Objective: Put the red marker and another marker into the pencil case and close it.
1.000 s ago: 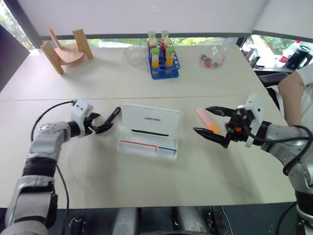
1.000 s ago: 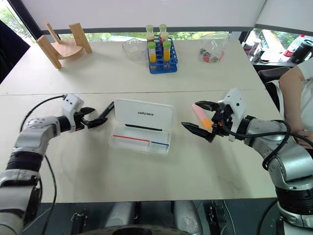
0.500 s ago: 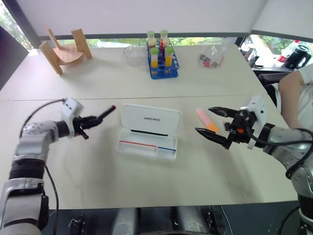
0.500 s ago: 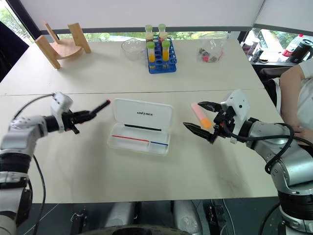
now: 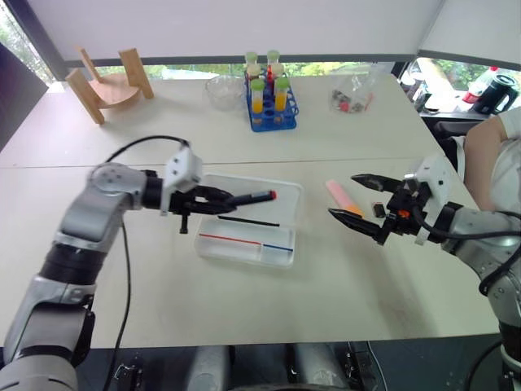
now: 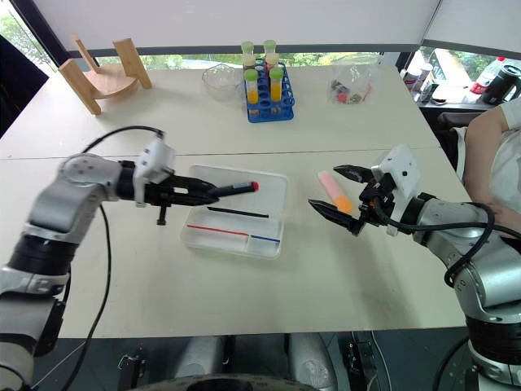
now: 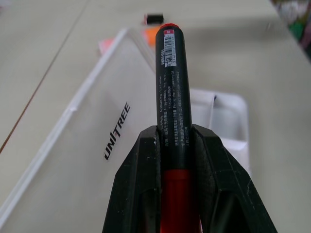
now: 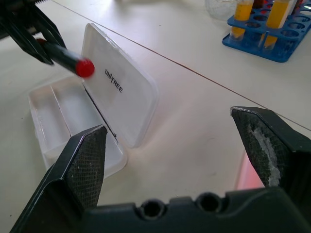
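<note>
The white pencil case point(image 5: 244, 254) lies open in the middle of the table, its lid tilted back. My left gripper point(image 5: 226, 198) is shut on the red marker point(image 5: 259, 195) and holds it nearly level above the case, red end pointing right. In the left wrist view the marker point(image 7: 169, 82) runs out between the two fingers point(image 7: 146, 170) over the lid. The other marker, a pink highlighter with an orange end point(image 5: 335, 192), lies on the table right of the case. My right gripper point(image 5: 345, 196) hovers open well above the table near it.
At the back of the table stand a blue rack of tubes point(image 5: 273, 102), a glass bowl point(image 5: 224, 90), a wooden stand point(image 5: 110, 81) and a clear bag point(image 5: 354, 96). A person's arm point(image 5: 488, 155) is at the right edge.
My left gripper shut on the red marker, lifted it off the table and carried it right, over the open case. The right gripper stayed where it was, open.
</note>
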`<action>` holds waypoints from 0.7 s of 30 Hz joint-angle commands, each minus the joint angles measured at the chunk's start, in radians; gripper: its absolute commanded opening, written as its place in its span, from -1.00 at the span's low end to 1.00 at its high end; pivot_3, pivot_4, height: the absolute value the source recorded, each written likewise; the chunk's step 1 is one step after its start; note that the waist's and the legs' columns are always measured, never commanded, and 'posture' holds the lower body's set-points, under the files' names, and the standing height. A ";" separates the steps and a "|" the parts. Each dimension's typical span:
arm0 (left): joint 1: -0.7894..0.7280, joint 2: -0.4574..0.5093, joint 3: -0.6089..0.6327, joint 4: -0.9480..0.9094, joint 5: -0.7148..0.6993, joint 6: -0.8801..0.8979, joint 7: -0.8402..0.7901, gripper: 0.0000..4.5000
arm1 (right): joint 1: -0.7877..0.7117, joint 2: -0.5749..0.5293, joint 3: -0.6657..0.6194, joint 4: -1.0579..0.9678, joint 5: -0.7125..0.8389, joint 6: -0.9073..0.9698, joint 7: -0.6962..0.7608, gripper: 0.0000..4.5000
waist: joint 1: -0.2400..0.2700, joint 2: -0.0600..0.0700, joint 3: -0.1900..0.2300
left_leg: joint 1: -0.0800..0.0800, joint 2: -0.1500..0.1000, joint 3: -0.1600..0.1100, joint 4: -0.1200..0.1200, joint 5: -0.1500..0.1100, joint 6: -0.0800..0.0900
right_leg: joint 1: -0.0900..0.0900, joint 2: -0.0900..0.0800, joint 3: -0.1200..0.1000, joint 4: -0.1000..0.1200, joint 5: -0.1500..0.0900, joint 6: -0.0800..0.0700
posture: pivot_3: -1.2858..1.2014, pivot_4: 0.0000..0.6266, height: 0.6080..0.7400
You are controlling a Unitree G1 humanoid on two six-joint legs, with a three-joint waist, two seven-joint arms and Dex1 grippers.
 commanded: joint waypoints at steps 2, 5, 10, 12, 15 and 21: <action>-0.056 -0.039 -0.083 0.129 0.129 -0.213 -0.041 -0.85 | 0.021 -0.015 -0.055 -0.058 0.012 -0.003 -0.013 1.00 | 0.002 0.000 0.000 | 0.000 0.000 0.000 0.000 0.000 0.000 | 0.000 0.000 0.000 0.000 0.000 0.000 | 0.03 -0.52 1.00; -0.067 -0.059 -0.115 0.181 0.172 -0.288 -0.063 -0.85 | 0.035 -0.012 -0.061 -0.069 0.012 -0.002 -0.024 1.00 | 0.000 0.000 0.000 | -0.001 0.000 0.000 0.000 0.000 0.000 | 0.000 0.000 0.000 -0.001 0.000 0.000 | 0.03 -0.52 1.00; -0.069 -0.076 -0.105 0.212 0.186 -0.279 -0.060 -0.21 | 0.037 -0.012 -0.056 -0.070 0.010 -0.006 -0.030 1.00 | 0.000 0.000 0.000 | -0.001 0.000 0.000 0.001 0.000 0.000 | 0.000 0.000 0.000 0.000 0.000 0.000 | 0.03 -0.52 1.00; -0.071 -0.080 -0.094 0.215 0.183 -0.257 -0.051 0.25 | 0.032 -0.011 -0.049 -0.066 0.010 -0.006 -0.031 1.00 | 0.001 0.000 0.000 | -0.001 0.000 0.000 0.001 0.000 0.000 | 0.000 0.000 0.000 0.000 0.000 0.000 | 0.03 -0.52 1.00; -0.066 -0.083 -0.070 0.193 0.167 -0.226 -0.037 0.92 | 0.029 -0.011 -0.036 -0.058 0.003 -0.002 -0.035 1.00 | 0.001 0.000 0.000 | -0.001 0.000 0.000 0.001 0.000 0.000 | 0.000 0.000 0.000 0.000 0.000 0.000 | 0.03 -0.52 1.00; 0.006 -0.021 0.087 -0.040 -0.036 0.063 -0.020 0.98 | -0.043 -0.026 0.103 0.054 -0.140 0.048 -0.116 1.00 | -0.009 0.000 0.000 | -0.001 0.000 0.000 0.001 0.000 0.000 | 0.000 0.000 0.000 0.001 0.000 0.000 | 0.03 -0.52 1.00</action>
